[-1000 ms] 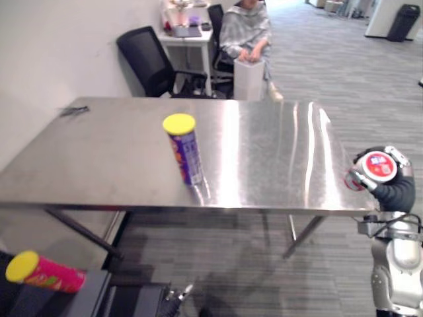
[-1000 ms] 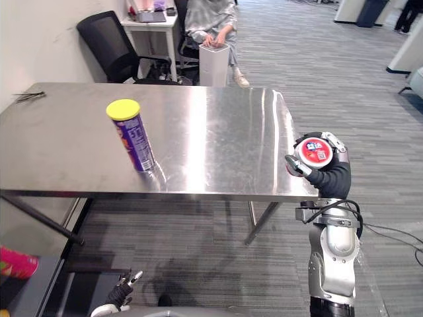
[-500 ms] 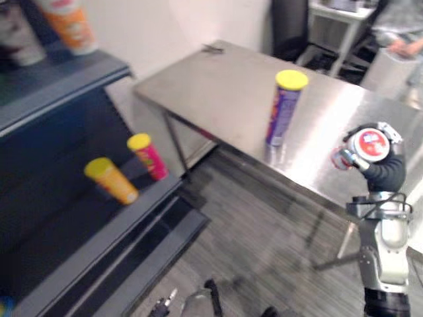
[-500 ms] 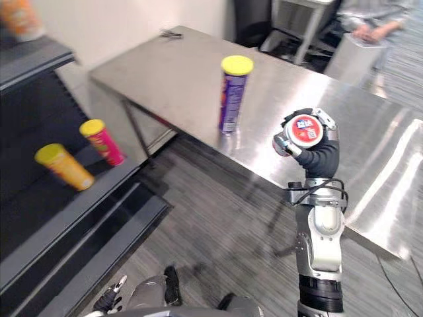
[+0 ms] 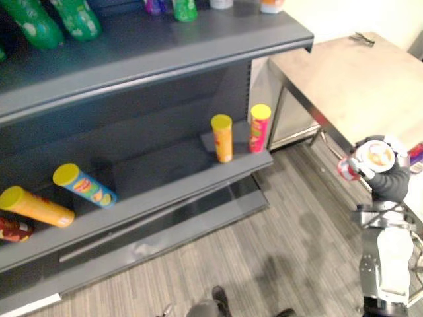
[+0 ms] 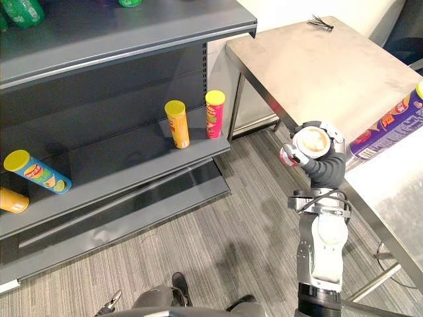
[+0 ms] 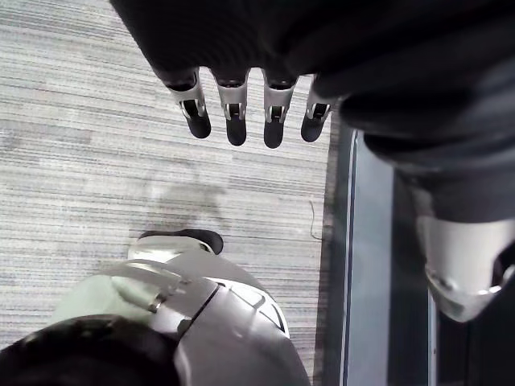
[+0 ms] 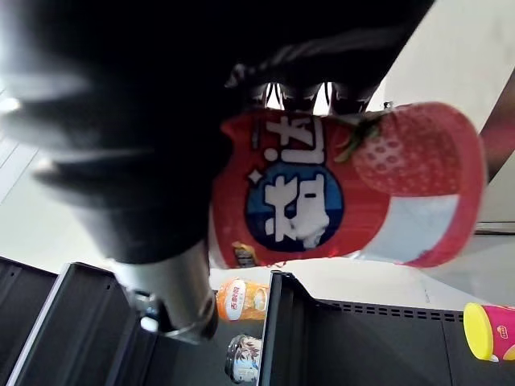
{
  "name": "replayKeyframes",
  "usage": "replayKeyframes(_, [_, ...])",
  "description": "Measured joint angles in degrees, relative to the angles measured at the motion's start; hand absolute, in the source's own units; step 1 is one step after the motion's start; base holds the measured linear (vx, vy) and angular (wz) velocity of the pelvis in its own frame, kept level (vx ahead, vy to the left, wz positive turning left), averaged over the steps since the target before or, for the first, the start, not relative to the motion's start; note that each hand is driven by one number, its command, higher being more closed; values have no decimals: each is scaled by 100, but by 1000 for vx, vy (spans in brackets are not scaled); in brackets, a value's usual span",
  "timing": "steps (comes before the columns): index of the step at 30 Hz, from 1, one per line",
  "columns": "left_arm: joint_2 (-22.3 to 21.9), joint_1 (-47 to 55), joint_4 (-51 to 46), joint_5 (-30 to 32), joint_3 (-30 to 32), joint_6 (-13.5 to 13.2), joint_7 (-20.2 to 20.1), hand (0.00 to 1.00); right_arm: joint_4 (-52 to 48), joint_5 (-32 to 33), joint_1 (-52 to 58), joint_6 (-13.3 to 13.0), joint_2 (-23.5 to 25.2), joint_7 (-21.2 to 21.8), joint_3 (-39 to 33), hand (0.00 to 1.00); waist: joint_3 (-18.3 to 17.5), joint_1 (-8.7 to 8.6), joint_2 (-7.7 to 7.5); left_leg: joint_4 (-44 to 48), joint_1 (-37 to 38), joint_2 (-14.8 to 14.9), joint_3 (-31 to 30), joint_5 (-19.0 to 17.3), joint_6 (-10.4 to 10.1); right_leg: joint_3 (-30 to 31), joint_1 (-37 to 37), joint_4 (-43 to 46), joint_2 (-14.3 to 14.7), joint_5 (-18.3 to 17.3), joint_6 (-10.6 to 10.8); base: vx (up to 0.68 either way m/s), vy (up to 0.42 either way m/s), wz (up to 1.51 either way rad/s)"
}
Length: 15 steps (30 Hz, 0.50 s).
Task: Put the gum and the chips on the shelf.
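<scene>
While the right hand [image 6: 326,166] clasps the gum tub [image 6: 311,140] short of the shelf [image 6: 125,173], the purple chips can [image 6: 387,128] sits on the table [image 6: 317,66], neither shelved; the left hand [image 7: 233,108] hangs relaxed, empty.

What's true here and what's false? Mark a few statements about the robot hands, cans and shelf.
The right robot hand holds a round red-and-white gum tub. True.
The left robot hand grips a can. False: its fingers are straight and hold nothing.
An orange can and a pink can, both yellow-lidded, stand upright on the dark grey metal shelf. True.
The purple chips can with a yellow lid is on the shelf. False: it is on the steel table.
</scene>
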Motion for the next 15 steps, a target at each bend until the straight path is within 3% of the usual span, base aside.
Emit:
replayKeyframes(5, [98, -243, -32, 8, 3, -109, 49, 0, 82, -47, -74, 0, 97, -152, 121, 100, 290, 47, -207, -95, 9, -9, 99, 11, 9, 299, -121, -54, 23, 25, -2, -35, 42, -12])
replayKeyframes(15, [-27, -241, -83, 7, 227, -117, 2, 0, 131, -217, -114, 15, 92, 49, 361, 100, 361, 153, -196, -744, 182, -146, 121, 438, -32, 428, -194, -330, 170, 79, 79, 8, -15, -1])
